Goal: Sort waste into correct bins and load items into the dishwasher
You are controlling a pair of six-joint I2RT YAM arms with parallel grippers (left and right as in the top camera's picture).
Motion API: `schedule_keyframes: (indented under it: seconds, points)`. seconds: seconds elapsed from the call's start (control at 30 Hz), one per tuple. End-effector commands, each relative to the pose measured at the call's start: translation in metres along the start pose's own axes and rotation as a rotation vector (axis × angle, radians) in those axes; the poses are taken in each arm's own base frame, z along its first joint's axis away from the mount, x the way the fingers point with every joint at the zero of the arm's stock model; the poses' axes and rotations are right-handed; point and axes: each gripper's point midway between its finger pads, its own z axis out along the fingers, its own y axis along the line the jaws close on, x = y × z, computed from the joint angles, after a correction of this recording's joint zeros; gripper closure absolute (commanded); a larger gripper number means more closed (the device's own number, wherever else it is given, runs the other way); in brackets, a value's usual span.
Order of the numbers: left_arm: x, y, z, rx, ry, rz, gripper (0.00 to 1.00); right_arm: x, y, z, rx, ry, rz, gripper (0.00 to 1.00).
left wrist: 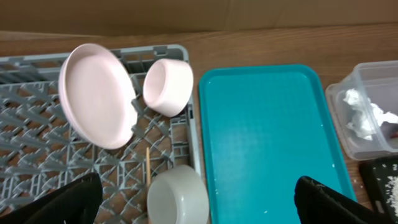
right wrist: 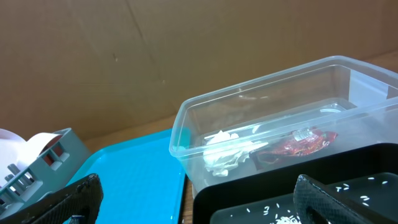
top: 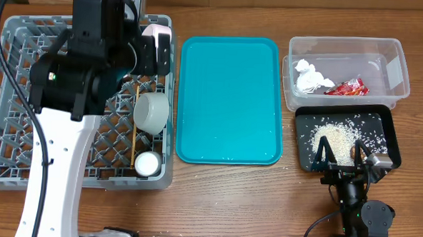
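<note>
Hovering over the grey dish rack (top: 9,88) at the left of the table (top: 229,198), the left gripper (left wrist: 198,182) hangs with its jaws spread wide and nothing between them. Below it the pink-white plate (left wrist: 99,93) leans on edge in the rack's far right corner, with a small white bowl (left wrist: 168,84) on its side just beside it. A grey-white bowl (top: 151,110) lies nearer, and a chopstick (top: 136,126) runs along the rack floor beside it. Another small white bowl (top: 147,163) sits in the near right corner. A teal tray (top: 230,98) lies in the middle of the table. At far right the clear tub (top: 343,42) holds the crumpled tissue (top: 308,76) and the red wrapper (top: 349,87). Just nearer, rice (top: 336,135) is scattered in the black tray (top: 383,119). The right gripper (top: 341,147) sits over that tray's near edge, jaws likewise released and empty.
</note>
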Motion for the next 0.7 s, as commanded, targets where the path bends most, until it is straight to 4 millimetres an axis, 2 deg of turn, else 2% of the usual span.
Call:
schedule_keyframes:
  seconds: [0.0, 0.2, 0.37, 0.47, 0.67]
  points:
    - [0.010, 0.022, -0.027, -0.046, -0.061, -0.007, 0.00, 0.001, -0.004, 0.000, 0.016, -0.010, -0.004, 0.00]
    - [0.030, 0.043, -0.037, -0.031, -0.216, -0.065, 0.00, 0.001, -0.004, 0.000, 0.016, -0.010, -0.004, 0.00]
    - [0.069, 0.057, -0.038, -0.061, -0.352, -0.061, 0.00, 0.001, -0.004, 0.000, 0.016, -0.010, -0.004, 0.00]
    - [0.095, 0.059, -0.037, -0.070, -0.537, -0.016, 0.00, 0.001, -0.004, 0.000, 0.016, -0.010, -0.004, 0.00]
    - [0.135, 0.060, -0.023, -0.065, -0.739, -0.002, 0.00, 0.001, -0.004, 0.000, 0.016, -0.010, -0.004, 0.00]
